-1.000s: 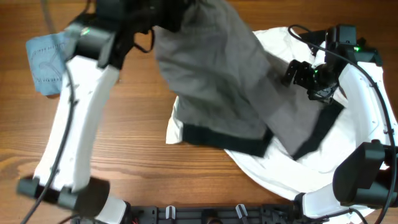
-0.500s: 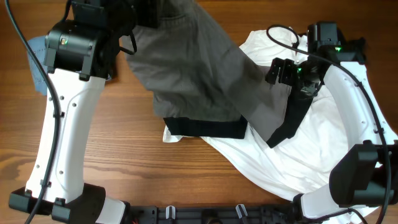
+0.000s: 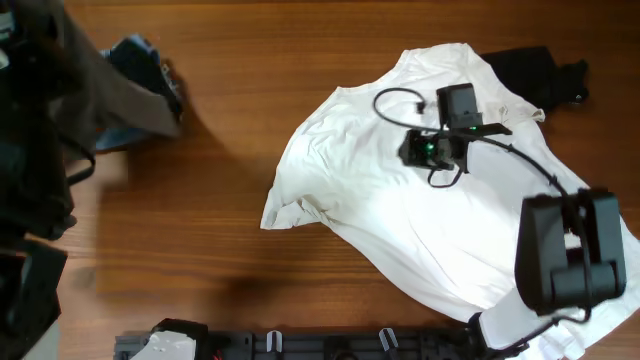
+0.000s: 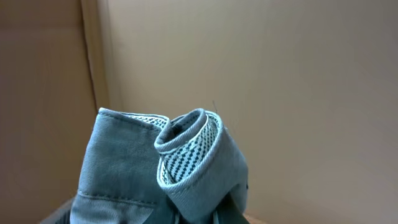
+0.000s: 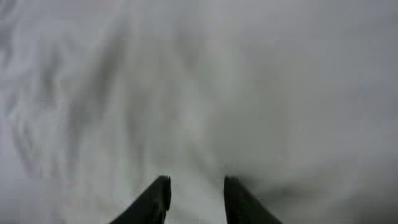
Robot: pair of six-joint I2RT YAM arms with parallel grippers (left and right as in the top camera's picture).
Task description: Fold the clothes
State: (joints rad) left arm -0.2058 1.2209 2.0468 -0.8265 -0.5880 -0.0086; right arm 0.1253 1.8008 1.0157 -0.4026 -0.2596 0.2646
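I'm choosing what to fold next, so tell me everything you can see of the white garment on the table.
The white garment is a large, plain piece of thin, soft-looking cloth, lying spread but rumpled on the wooden table, right of the middle. Its near-left corner is curled over. Its far-right edge meets a black garment. The right end effector hangs over its middle, fingers apart, close to the cloth; contact cannot be told. The right arm hides its near-right part.

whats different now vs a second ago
The large grey cotton shorts swung off the white garment to the far left, lifted clear. The right end effector came away from them and moved in over the white garment, which stayed spread on the wooden table.
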